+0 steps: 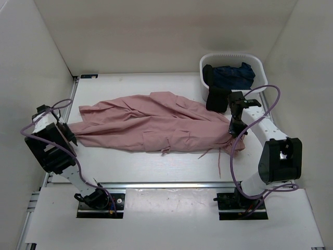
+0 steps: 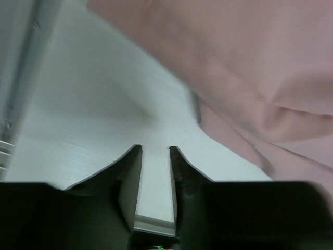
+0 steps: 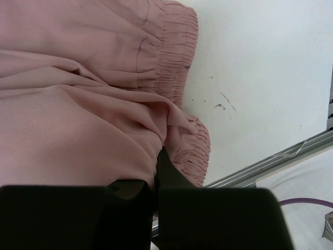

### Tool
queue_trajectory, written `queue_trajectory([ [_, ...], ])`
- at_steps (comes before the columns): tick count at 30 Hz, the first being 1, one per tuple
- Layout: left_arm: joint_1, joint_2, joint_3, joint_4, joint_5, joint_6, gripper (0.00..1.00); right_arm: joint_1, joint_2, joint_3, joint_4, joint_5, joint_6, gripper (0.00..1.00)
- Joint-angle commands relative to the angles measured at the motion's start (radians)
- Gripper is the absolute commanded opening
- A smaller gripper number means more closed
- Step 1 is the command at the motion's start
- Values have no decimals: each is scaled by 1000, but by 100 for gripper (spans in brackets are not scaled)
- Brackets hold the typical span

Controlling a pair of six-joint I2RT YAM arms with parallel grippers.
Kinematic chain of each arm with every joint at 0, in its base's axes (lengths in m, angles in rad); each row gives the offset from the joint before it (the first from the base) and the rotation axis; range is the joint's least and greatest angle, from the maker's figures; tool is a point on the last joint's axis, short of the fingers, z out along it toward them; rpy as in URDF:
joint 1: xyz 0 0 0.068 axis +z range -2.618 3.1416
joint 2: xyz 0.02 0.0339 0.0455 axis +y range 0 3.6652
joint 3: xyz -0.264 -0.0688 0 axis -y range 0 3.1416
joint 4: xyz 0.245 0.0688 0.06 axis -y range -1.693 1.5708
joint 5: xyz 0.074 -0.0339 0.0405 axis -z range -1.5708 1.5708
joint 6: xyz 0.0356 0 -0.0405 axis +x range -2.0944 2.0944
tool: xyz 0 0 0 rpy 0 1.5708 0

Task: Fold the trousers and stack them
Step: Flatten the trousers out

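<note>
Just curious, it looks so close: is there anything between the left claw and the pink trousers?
Only bare table: in the left wrist view, the open left gripper sits short of the trousers.

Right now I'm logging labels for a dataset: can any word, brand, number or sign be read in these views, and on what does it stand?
None can be read.
No text shows on the trousers, the white basket, the dark blue garment in it, or the table.
The small dark marks on the table beside the waistband in the right wrist view are scuffs, not letters.
</note>
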Motion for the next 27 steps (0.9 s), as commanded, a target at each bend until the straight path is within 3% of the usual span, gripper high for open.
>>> queue_trajectory([
  [1, 19, -50, -52, 13, 82, 4, 29, 2, -37, -17, -11, 17, 16, 0],
  [2, 19, -50, -63, 22, 83, 4, 22, 2, -37, -17, -11, 17, 25, 0],
  [4, 19, -24, -72, 34, 116, 4, 26, 2, -47, -17, -11, 17, 25, 0],
  [5, 19, -10, -62, 34, 148, 4, 32, 2, -47, -17, -11, 17, 25, 0],
  [6, 30, 17, -49, 34, 240, 4, 48, 2, -47, -26, -11, 17, 25, 0],
  [8, 30, 26, -14, 34, 306, 4, 66, 2, -47, -26, -11, 17, 25, 0],
  [13, 21, 109, 4, 48, 334, 4, 70, 2, -66, -35, -11, 28, 34, 0],
  [17, 21, 203, 44, 48, 303, 4, 55, 2, -76, -35, -21, 46, 34, 0],
  [18, 21, 218, 55, 48, 303, 4, 38, 2, -76, -35, -21, 55, 34, 0],
  [20, 21, 253, 90, 35, 294, 4, 18, 2, -76, -35, -31, 56, 34, 0],
  [21, 21, 254, 104, 25, 294, 4, 14, 2, -76, -23, -31, 56, 34, 0],
  [25, 21, 220, 231, -62, 278, 4, 14, 2, -42, 67, -46, 95, 7, 0],
  [27, -4, 148, 308, -87, 77, 4, 14, -7, -21, 142, -89, 141, -7, 0],
])
